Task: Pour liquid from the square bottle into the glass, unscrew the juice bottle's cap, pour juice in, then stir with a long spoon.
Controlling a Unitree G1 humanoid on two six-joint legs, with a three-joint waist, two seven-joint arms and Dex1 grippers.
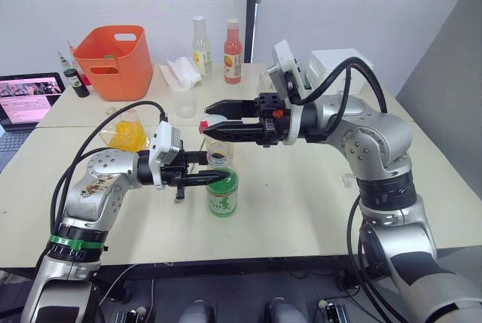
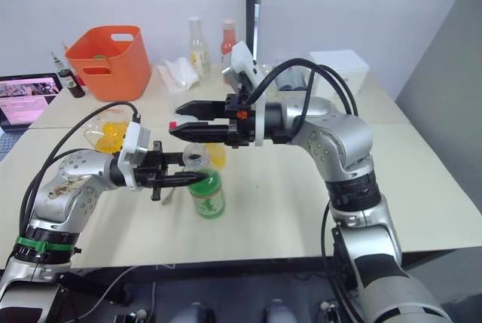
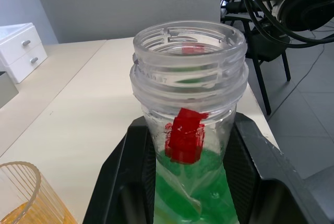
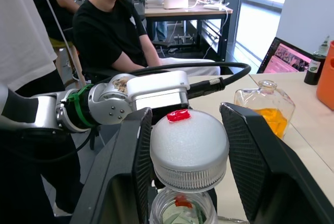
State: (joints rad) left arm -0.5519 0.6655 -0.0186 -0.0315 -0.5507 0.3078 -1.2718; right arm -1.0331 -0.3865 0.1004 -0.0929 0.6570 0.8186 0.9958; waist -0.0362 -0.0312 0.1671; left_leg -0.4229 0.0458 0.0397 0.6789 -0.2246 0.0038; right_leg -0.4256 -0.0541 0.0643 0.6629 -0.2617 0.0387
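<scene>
Left to right across the bench (image 1: 316, 210):

1. Square bottle (image 1: 126, 132). Stands on the bench behind the left forearm, orange-yellow liquid inside. A ribbed rim with orange liquid below it shows in the corner of the left wrist view; whether this is the glass cannot be told.

2. Left gripper (image 1: 214, 178). The jaws are closed on the juice bottle (image 1: 222, 192), one to each side of its upper body just below the threaded neck, as the left wrist view shows. The bottle stands upright on the bench, long axis vertical, green liquid in the lower part. The mouth is open and the threads are bare.

3. Right gripper (image 1: 212, 120). It reaches in horizontally from the robot's right, jaws pointing toward the robot's left. The jaws are closed on the cap (image 4: 189, 150), which is white with a red mark on top. The cap sits directly above the open mouth, well clear of the threads.

4. Governing relation. The cap is off, so the next step is judged to be the juice pour. The left arm already holds the bottle. The right gripper and cap lie on the bottle's vertical axis, directly over the mouth, and should clear sideways before the bottle is tilted.
</scene>
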